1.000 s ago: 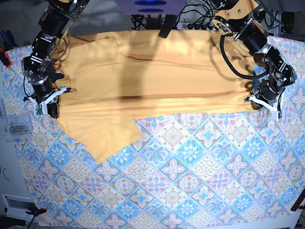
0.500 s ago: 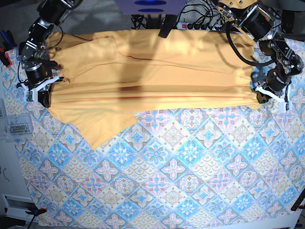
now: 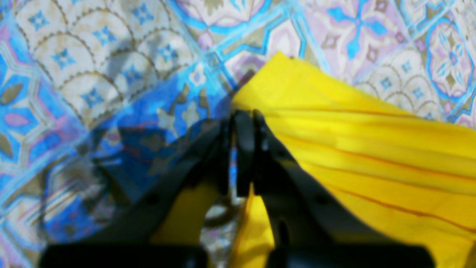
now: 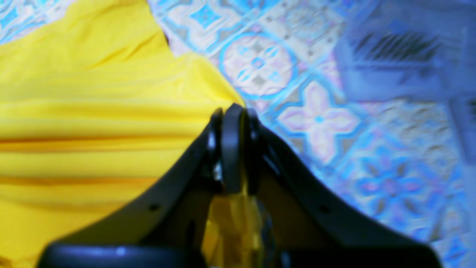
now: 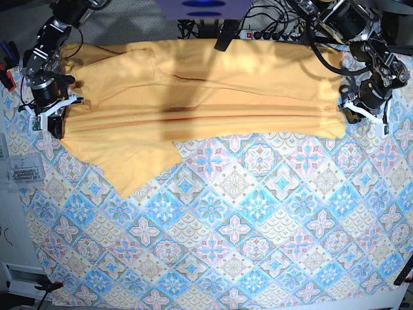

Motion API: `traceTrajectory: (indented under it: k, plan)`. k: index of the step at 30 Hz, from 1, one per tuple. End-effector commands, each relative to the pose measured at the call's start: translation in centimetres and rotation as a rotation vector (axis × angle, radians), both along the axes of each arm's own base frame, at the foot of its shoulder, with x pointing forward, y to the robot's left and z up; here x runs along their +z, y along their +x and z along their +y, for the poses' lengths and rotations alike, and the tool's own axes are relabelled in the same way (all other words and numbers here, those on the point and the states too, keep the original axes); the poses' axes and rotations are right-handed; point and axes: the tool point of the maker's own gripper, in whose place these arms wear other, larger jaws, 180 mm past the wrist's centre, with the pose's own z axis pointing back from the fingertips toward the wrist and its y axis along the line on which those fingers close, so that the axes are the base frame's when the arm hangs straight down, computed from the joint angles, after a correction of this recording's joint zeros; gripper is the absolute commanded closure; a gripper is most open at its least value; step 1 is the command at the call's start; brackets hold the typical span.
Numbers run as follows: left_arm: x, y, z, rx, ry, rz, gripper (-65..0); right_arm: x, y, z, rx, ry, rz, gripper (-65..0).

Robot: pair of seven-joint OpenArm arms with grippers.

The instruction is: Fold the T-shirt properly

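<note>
Left wrist view: we see the left tool (image 3: 243,123) pinched tight, its black fingers (image 3: 282,175) meeting on the edge of the yellow T-shirt (image 3: 372,149). The fabric runs away to the right in long drawn folds with darker stitched lines. Under it lies the tile-patterned cloth (image 3: 93,74). No label, tag or print shows on the shirt here.

Right wrist view: the right tool (image 4: 232,119) is likewise clamped on a shirt edge, yellow fabric showing between the fingers (image 4: 297,193) lower down. The T-shirt (image 4: 93,111) stretches off to the left in flat horizontal pleats; patterned cloth (image 4: 316,119) to the right. The view is blurred; nothing readable.

Base view: the T-shirt (image 5: 206,84) lies across the far part of the surface, on the patterned cloth (image 5: 258,226), pulled taut between the right tool (image 5: 50,119) at this view's left and the left tool (image 5: 355,115) at its right. We judge a lengthwise fold to be in progress: a long crease runs from one tool to the other, and the shirt reads as a wide band. One sleeve or corner still hangs out toward us near the left end, unfolded. So the task looks early to midway; that flap and the crosswise folds remain. A small clear box (image 5: 24,171) at the left edge holds something printed, too small to read. No brand is visible anywhere.
</note>
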Motion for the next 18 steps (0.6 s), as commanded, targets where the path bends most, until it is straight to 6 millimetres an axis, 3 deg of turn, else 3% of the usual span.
traceTrajectory:
  k: [1, 7, 14, 18]
  plan:
    - [1.4, 0.7, 1.5, 0.012, 0.04, -0.039, 0.0, 2.9, 0.9, -1.6, -0.027, -0.051, -0.088, 0.0]
    - [1.1, -0.2, 1.2, 0.015, 0.019, -0.037, 0.0, 1.9, -0.5, -0.5, -0.026, -0.034, -0.062, 0.0]
    - [1.2, -0.2, 1.1, 0.018, 0.009, -0.047, 0.0, 2.3, 0.8, -0.4, -0.026, -0.026, -0.087, -0.1]
    - [1.5, 0.7, 0.6, 0.02, -0.003, -0.073, 0.0, 1.5, 0.5, -0.3, -0.031, -0.011, -0.069, -0.2]
